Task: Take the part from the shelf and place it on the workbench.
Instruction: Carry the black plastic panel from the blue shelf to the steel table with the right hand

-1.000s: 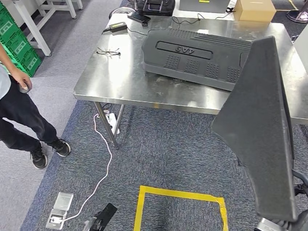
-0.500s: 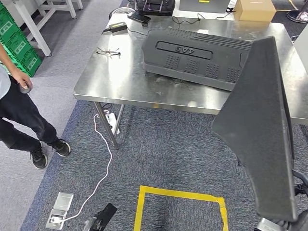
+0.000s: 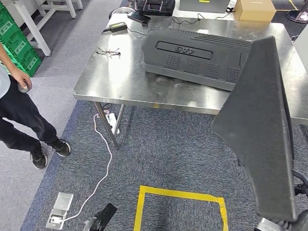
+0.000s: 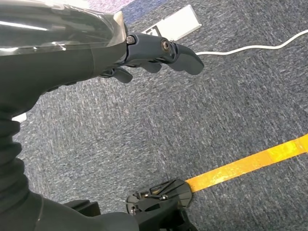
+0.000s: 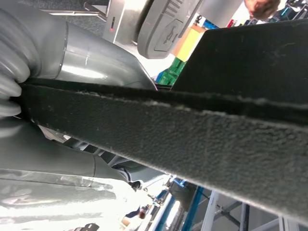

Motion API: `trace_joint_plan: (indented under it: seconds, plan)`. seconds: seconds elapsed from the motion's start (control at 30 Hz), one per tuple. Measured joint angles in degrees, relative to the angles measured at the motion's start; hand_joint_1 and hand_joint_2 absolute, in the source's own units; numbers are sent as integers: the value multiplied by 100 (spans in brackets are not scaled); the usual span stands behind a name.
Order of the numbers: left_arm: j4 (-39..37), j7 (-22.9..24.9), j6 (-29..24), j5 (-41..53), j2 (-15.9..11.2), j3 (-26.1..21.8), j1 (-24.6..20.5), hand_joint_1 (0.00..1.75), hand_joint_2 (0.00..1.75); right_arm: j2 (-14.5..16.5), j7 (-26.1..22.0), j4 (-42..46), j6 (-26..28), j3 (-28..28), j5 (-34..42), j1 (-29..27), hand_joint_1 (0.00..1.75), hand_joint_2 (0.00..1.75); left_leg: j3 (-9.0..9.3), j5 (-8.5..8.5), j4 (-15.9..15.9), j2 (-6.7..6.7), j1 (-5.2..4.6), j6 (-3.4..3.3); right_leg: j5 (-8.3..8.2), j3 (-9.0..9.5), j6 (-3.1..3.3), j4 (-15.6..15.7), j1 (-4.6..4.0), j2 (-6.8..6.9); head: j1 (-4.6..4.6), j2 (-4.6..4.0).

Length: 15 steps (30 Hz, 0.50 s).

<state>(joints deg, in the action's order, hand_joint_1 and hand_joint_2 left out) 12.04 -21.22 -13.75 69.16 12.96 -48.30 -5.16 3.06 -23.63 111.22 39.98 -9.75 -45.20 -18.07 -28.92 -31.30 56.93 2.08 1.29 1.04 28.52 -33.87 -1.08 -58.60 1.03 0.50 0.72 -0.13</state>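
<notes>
A large black moulded plastic panel (image 3: 261,130) stands on edge at the right of the head view, in front of the steel workbench (image 3: 120,82). My right hand (image 5: 43,57) grips the panel (image 5: 203,139) along its edge, grey thumb on one side and the palm on the other. My left hand (image 4: 156,53) hangs over the blue-grey carpet with its fingers stretched out and nothing in them. A dark grey moulded cover (image 3: 196,57) lies on the workbench's far middle.
A person (image 3: 18,110) stands at the left beside green crates (image 3: 18,43). A white cable (image 3: 103,159) runs across the carpet to a floor box (image 3: 59,209). Yellow tape (image 3: 181,195) marks a square on the floor. Glasses (image 3: 108,51) and a cardboard box (image 3: 254,9) sit on the workbench.
</notes>
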Motion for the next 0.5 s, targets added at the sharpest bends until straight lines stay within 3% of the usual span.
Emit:
trace_joint_plan:
  seconds: [0.5]
  plan:
    - [0,0,0,0,-1,0,0,0,175,0,0,-1,0,0,0,0,175,175,0,0,0,0,0,0,0,0,0,0,0,0,0,0]
